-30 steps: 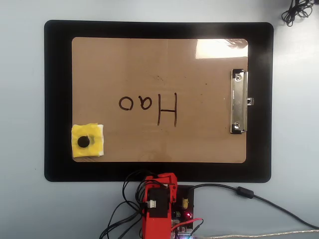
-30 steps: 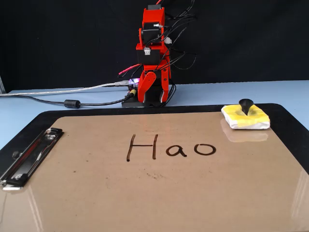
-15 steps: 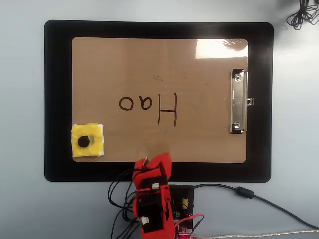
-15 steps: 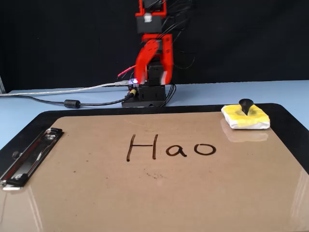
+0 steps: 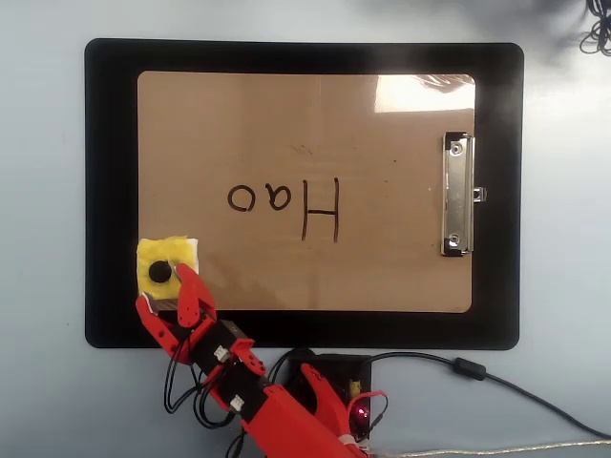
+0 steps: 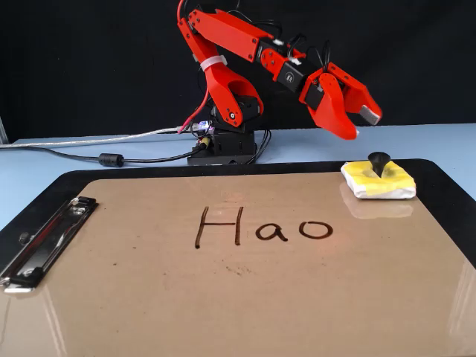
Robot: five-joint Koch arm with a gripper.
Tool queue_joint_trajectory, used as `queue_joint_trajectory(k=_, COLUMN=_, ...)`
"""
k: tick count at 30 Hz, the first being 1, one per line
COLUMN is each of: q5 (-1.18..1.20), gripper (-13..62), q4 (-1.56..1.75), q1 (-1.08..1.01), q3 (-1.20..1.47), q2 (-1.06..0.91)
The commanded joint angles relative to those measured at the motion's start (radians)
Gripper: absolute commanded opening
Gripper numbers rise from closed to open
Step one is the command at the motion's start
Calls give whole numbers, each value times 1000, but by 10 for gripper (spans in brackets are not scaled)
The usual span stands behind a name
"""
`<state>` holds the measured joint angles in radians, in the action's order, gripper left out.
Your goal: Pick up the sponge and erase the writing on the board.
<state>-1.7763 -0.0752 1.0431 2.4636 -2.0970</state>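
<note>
Gripper hangs above the sponge (right of frame), jaws parted, holding nothing; writing intact on the board.

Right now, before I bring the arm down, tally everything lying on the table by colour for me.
Yellow: 1, the sponge
Tan-brown: 1, the clipboard with the "Hao" writing
Black: 1, the mat under the clipboard
Total: 3

The red arm's fingers hang open above the sponge, not touching it.
</note>
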Motion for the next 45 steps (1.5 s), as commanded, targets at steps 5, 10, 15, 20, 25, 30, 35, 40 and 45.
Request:
queue_joint_trajectory(k=5, q5=81, gripper=339, q4=253, q1=21, q3=-35, q2=215)
queue_joint_trajectory(k=10, q5=83, gripper=339, q4=267, q1=20, q3=-40, q2=290)
queue_joint_trajectory(k=15, q5=86, gripper=337, q4=327, q1=18, q3=-51, q2=356)
queue_joint_trajectory(k=20, q5=103, gripper=330, q4=443, q1=15, q3=-51, q2=422)
queue_joint_trajectory(k=25, q5=126, gripper=251, q4=459, q1=9, q3=-48, q2=440)
queue_joint_trajectory(k=30, q5=130, gripper=101, q4=460, q1=-29, q3=-43, q2=439)
queue_joint_trajectory(k=35, q5=133, gripper=-79, q4=466, q1=-69, q3=-49, q2=439)
queue_joint_trajectory(k=40, q5=130, gripper=-80, q4=485, q1=-104, q3=-51, q2=440)
queue_joint_trajectory(k=45, q5=101, gripper=-80, q4=333, q1=-124, q3=-114, q2=296)
